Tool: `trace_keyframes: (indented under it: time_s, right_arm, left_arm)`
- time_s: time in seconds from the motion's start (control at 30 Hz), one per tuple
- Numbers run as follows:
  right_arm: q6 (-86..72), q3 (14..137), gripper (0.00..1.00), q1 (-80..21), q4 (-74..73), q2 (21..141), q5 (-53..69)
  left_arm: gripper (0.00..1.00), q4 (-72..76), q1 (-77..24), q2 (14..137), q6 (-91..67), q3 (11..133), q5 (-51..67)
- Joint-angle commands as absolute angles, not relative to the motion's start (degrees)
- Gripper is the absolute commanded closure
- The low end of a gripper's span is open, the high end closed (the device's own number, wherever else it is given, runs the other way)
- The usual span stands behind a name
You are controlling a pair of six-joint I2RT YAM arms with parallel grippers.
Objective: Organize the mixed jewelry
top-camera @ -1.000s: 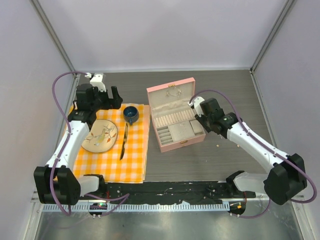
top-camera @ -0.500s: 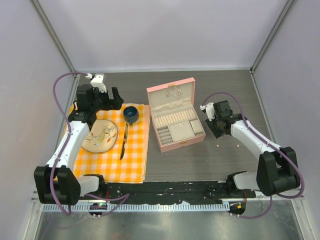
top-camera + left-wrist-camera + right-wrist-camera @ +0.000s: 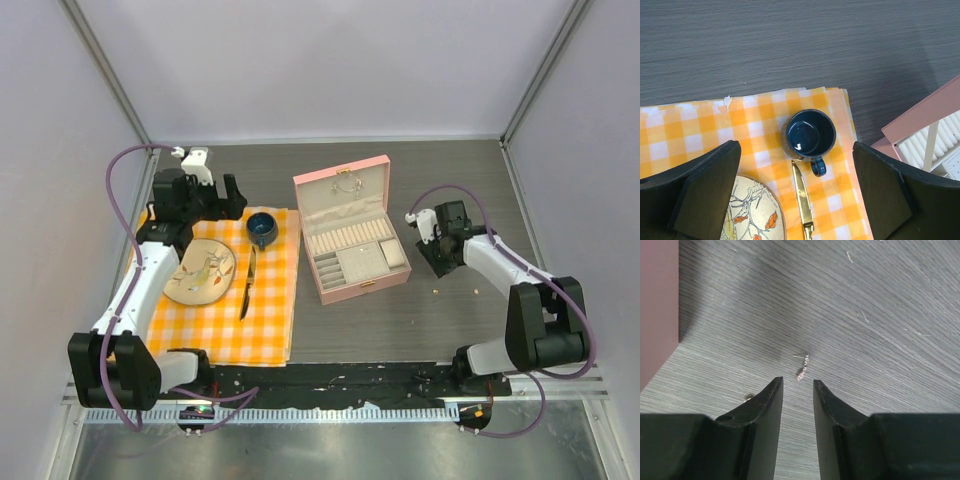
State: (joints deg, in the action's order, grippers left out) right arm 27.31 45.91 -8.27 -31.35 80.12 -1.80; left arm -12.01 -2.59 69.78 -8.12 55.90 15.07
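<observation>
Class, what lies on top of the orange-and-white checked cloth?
On the orange-and-white checked cloth lie a dark blue mug, a cream patterned plate and a gold knife. The left arm hides its left edge.

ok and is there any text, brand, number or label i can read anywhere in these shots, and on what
No readable word, number or logo in any view.
plate: only a painted branch-and-leaf pattern, no lettering.
pink box: plain walls and a gold clasp, no label visible.
cup: plain dark blue, no mark.

Pink box [image 3: 362, 289], orange-checked cloth [image 3: 225, 330]
</observation>
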Motion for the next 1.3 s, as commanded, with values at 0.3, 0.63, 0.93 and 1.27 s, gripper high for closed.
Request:
trace_keyframes:
  time_s: [0.3,0.63,0.93,1.27]
  right_arm:
    - [32.87,47.02,0.65,-3.78,-29.62,83.58,3.78]
    - [33.84,48.51,0.66,-2.02,-29.62,86.22,6.06]
    - [34.19,49.66,0.66,-1.49,-29.53,88.5,7.56]
    - [34.89,50.62,0.69,-1.14,-28.92,90.88,7.82]
  left_arm:
    - [0.0,-9.23,-2.29,68.91,-7.65,55.99,16.0]
    - [0.0,-9.23,-2.29,68.91,-7.56,56.08,15.82]
    - [0.0,-9.32,-2.29,68.91,-7.21,56.07,15.65]
    - [0.0,-9.4,-2.29,68.99,-7.03,55.9,15.47]
